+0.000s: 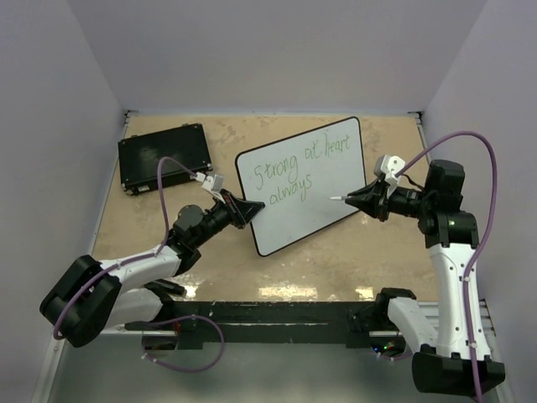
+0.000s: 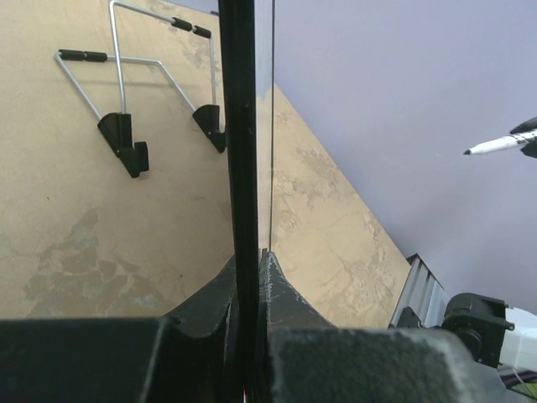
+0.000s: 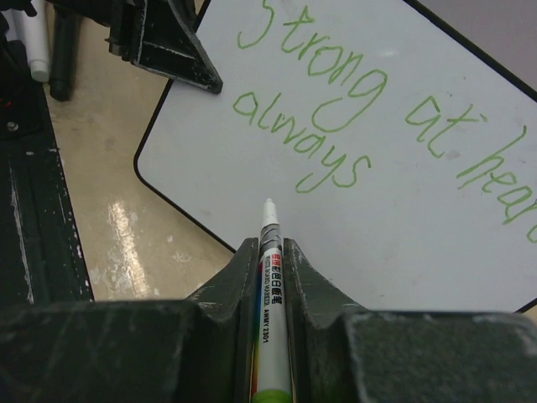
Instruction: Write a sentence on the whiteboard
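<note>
so the whole thing hinges on where the board (image 1: pixel 294 225) sits relative to the marker (image 1: pixel 339 199). the board is found to the left of the right jaws, held at a tilt above the surface (image 1: pixel 386 252), with its long axis running from near-left to far-right. the marker is lined up roughly right-to-left with its tip aimed at the board face. the tip is held just right of "always", over the blank patch of the second line. in the left wrist view the board is seen edge-on and a clear gap is seen between tip and face, so no contact is being made at this point.

the sentence (image 1: pixel 289 168) looks only partly done, as far as can be judged: "strong at heart" on the top line, "always" under it in green, nothing after that. the next word would have to be put down in that blank bit, so the tip would need to be brought down onto the face. the right arm is obviously the one placed for it.

the right jaws are clamped tight around the marker barrel. the left jaws are clenched on the board's near-left edge with the rim pinched between them, so the board is steadied from that side. if that pinch slips under writing pressure, wobbly letters can be expected.
</note>
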`<state>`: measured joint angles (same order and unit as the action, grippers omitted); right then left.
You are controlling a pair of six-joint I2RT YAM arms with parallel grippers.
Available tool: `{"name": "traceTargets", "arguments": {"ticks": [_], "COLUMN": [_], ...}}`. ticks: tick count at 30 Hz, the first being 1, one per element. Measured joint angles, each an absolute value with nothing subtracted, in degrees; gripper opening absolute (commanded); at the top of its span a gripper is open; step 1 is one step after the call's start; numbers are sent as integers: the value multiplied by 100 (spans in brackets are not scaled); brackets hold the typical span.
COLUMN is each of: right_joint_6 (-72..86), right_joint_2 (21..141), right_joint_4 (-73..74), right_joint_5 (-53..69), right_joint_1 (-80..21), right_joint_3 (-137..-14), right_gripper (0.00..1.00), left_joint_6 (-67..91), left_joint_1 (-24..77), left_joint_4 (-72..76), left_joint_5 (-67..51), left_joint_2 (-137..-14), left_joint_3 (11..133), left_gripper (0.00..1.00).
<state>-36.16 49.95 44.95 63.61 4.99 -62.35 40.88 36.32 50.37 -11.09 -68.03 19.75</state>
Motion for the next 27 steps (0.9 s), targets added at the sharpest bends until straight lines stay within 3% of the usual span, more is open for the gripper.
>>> {"name": "traceTargets", "arguments": {"ticks": [13, 27], "right_joint_6": [-3452, -2648], "right_joint_2": [4982, 5116], "right_joint_4": [3538, 1984], "right_joint_5": [6206, 5859], "right_joint_1": [532, 384], "right_joint_3": [-5511, -4884], "right_gripper": [0, 0], "left_joint_6": [4158, 4418], "left_joint_1": [3638, 4038], "left_joint_4": [5295, 5658], "left_joint_5": [-1306, -720], "left_joint_2": [-6836, -6820], "left_joint_3": [1798, 1420], "left_gripper": [0, 0]}}
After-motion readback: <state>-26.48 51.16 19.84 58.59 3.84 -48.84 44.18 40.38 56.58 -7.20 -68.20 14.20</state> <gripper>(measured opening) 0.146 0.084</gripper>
